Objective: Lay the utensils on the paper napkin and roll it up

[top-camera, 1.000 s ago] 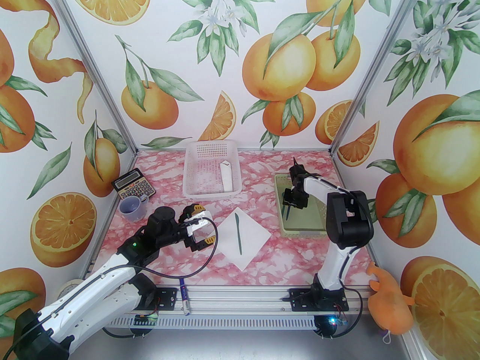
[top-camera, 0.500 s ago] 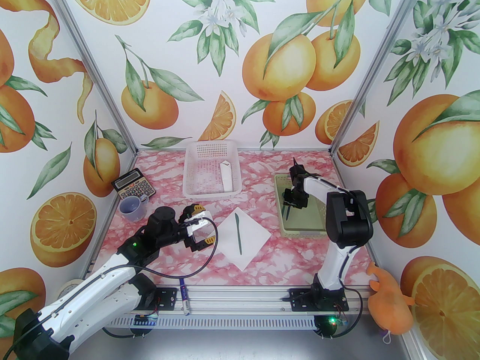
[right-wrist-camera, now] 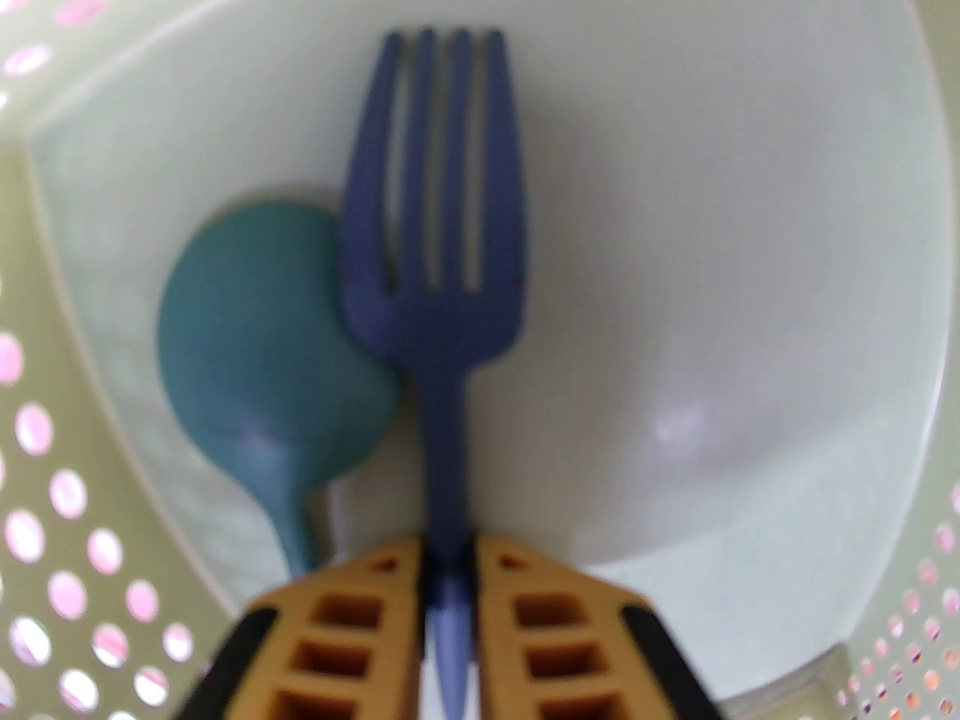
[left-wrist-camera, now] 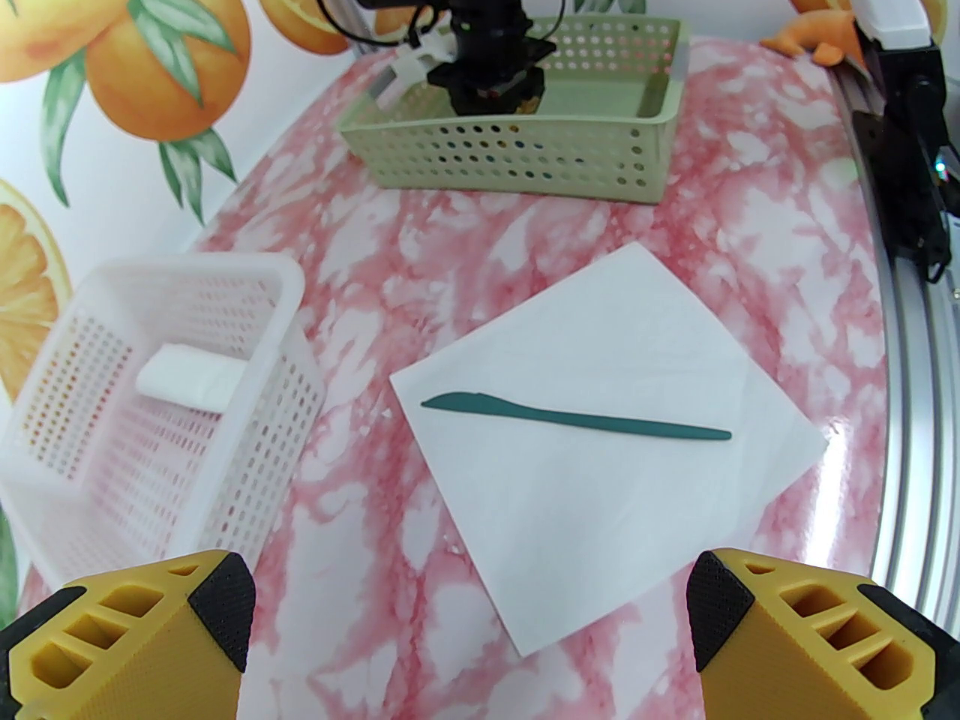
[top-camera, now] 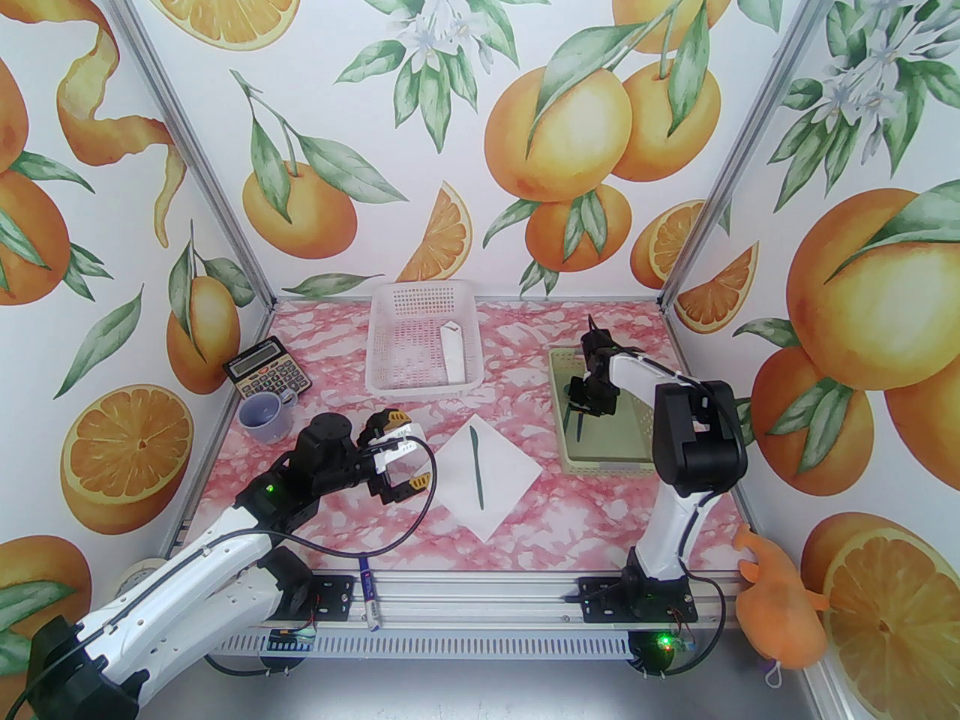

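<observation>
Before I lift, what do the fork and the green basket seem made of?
The fork: likely matte plastic, one flat dark colour, no metallic glint, though blurred. The green basket: likely moulded plastic, smooth pale walls with rows of round holes.

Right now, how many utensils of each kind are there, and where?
knife: 1, on the paper napkin
fork: 1, handle between the jaws of the right gripper, in the green basket
spoon: 1, beside the fork in that basket
total: 3
</observation>
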Motion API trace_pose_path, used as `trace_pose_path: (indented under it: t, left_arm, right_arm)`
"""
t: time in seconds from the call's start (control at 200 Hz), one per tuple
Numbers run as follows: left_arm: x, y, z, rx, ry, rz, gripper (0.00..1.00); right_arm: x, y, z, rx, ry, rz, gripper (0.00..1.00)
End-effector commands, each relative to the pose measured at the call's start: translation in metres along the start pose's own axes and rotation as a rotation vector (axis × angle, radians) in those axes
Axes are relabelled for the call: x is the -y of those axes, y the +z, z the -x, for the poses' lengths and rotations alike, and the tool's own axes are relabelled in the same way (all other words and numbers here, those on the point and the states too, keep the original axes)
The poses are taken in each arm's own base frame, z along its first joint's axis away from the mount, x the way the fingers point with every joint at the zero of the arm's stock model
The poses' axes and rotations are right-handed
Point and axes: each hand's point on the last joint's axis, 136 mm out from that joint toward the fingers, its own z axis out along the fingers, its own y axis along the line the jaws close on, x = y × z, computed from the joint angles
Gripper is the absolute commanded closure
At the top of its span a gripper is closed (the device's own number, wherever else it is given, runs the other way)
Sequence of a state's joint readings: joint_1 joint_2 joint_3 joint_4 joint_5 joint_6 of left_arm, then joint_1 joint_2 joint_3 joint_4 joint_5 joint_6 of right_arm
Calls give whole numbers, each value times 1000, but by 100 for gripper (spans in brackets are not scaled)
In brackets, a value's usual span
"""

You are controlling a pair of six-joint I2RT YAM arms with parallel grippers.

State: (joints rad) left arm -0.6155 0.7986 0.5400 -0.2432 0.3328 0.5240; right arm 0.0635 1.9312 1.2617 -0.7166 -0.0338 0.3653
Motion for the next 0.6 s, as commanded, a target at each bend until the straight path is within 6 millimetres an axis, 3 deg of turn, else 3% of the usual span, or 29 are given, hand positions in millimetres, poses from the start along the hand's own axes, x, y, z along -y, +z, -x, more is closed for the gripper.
trace_pose_path:
  t: [0.0, 0.595]
  left_arm:
    - [4, 0, -2, -2, 7, -19, 0]
    - [4, 0, -2, -3, 8, -20, 0]
  right_arm:
    - [5, 19, -13, -51, 7, -5, 83]
    - [5, -12, 2, 36, 5, -12, 84]
